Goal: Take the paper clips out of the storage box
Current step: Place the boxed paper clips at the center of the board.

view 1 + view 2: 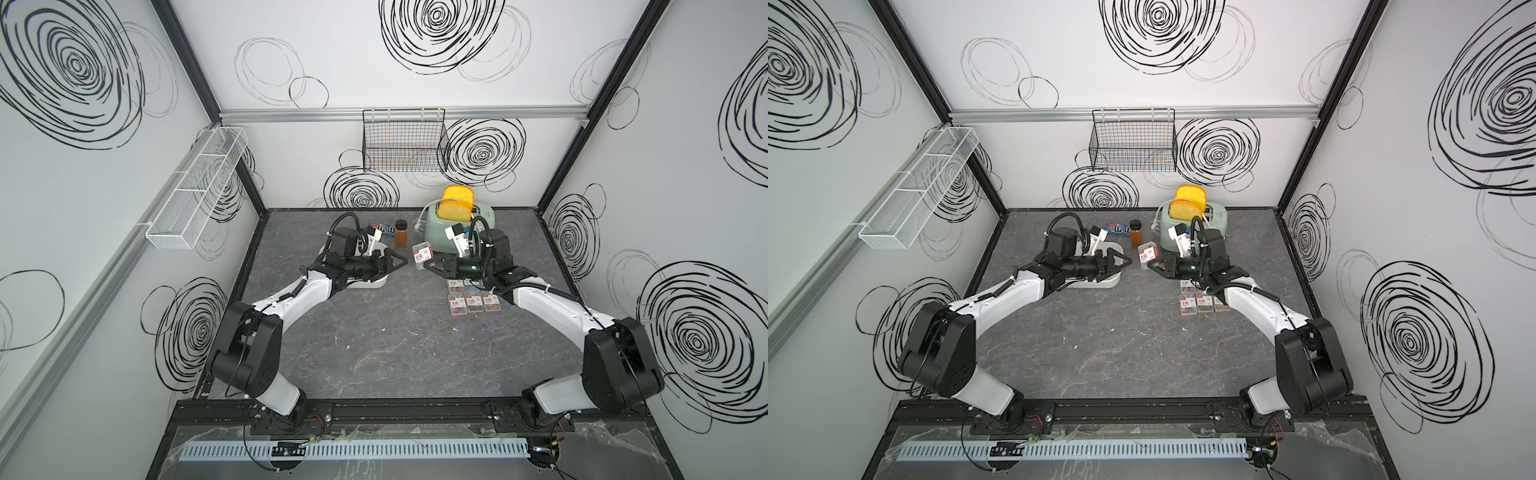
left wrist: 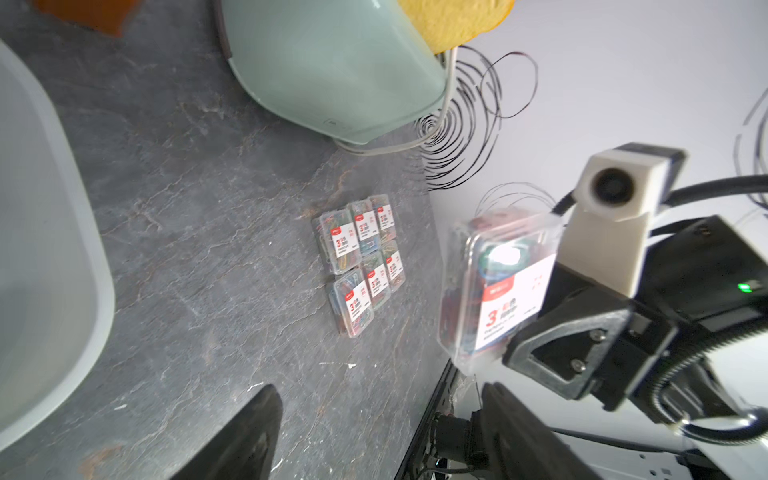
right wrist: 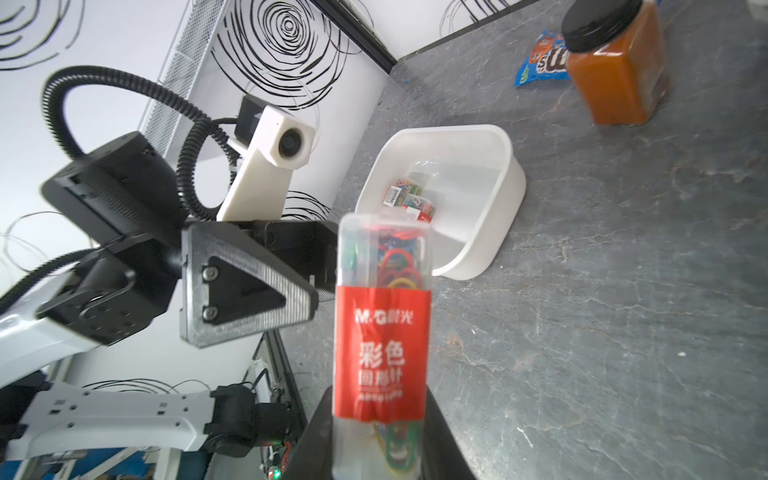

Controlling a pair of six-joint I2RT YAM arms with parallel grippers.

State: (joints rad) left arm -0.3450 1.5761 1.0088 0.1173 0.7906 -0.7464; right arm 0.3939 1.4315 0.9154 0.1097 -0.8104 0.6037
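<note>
From the top views I can't see into the storage box; the L arm covers most of it. R wrist cam shows a couple of paper clips lying on its floor. Right gripper is clamped on one case, clear of the table, btwn box and toaster. Left gripper has jaws apart and empty, near that case, not touching. Six cases are gridded under the R arm. Jar and candy pkt are behind the box.

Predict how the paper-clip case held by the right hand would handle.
The paper-clip case looks stiff: its clear walls seem undeformed in the right hand. Probably slippery, being glossy plastic. Flat-sided, so unlikely to roll.
</note>
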